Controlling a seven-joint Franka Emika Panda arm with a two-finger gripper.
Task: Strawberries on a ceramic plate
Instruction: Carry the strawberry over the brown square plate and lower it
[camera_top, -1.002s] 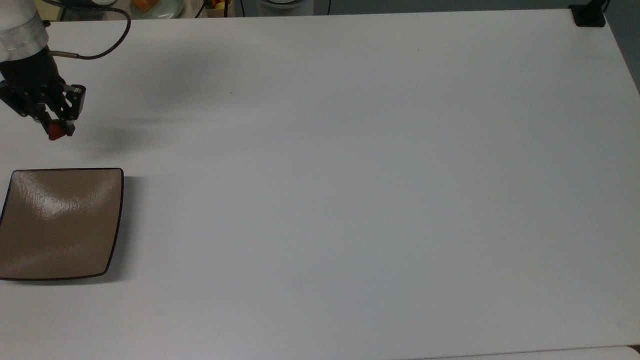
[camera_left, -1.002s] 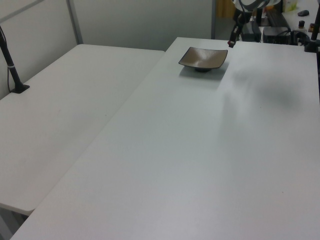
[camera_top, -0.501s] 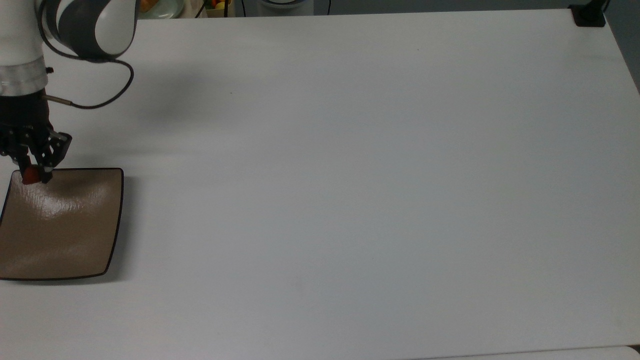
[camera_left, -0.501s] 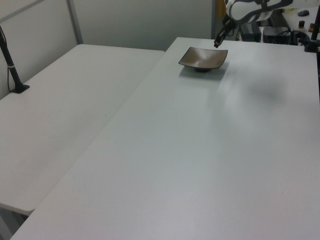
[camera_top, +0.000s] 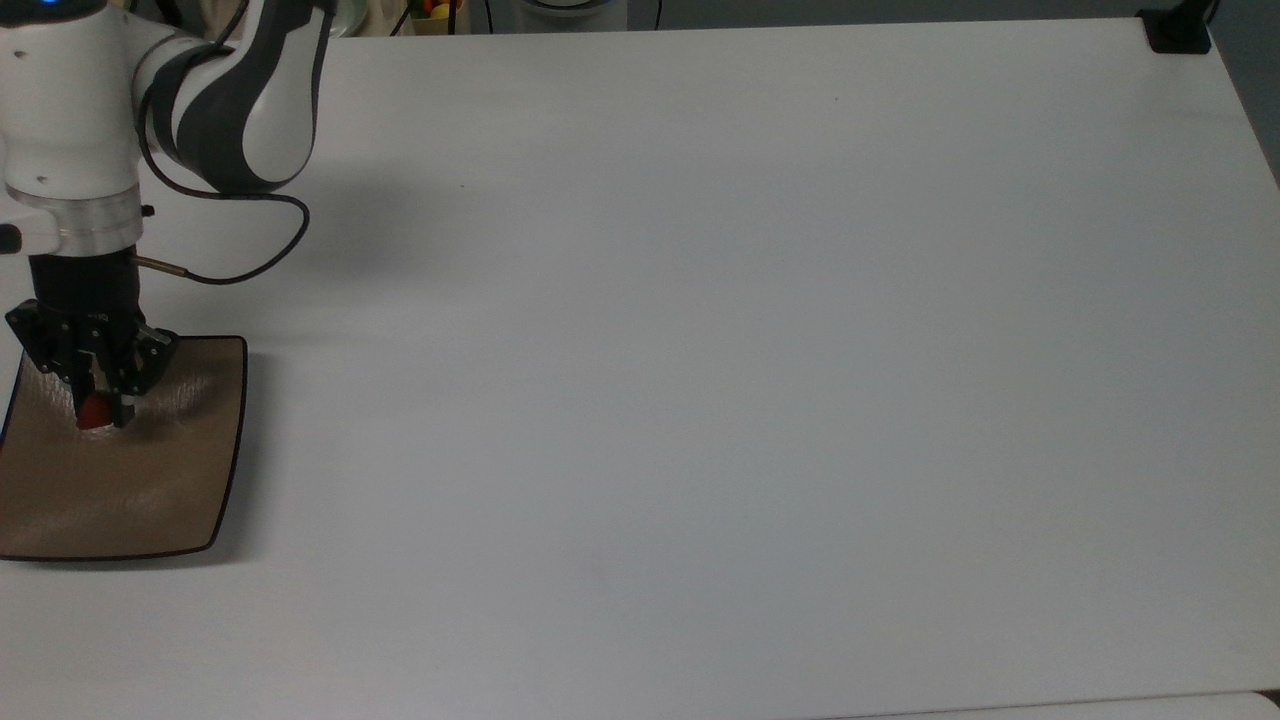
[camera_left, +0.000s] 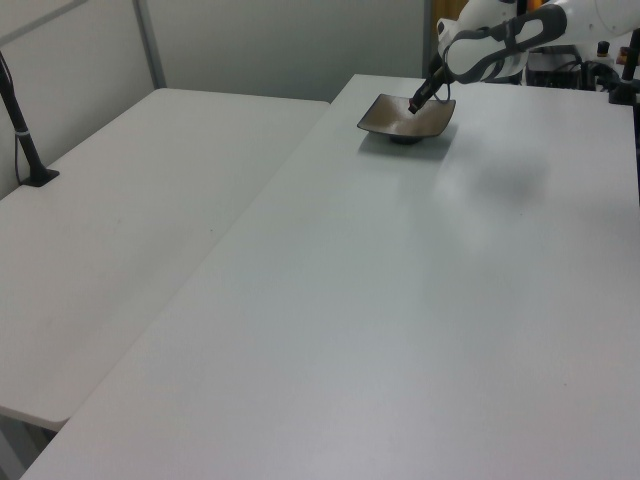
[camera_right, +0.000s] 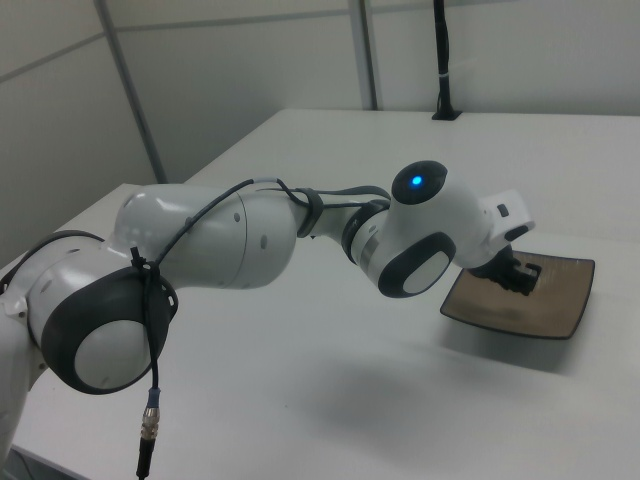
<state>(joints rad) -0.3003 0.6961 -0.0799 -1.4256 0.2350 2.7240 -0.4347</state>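
The white table (camera_top: 700, 350) carries 1 square glossy tan-brown ceramic plate (camera_top: 150, 490) at the top view's left edge. Above the plate's upper half, the black two-finger gripper (camera_top: 97, 412) points down, clenched on 1 small red strawberry (camera_top: 92, 413); its long axis cannot be told.
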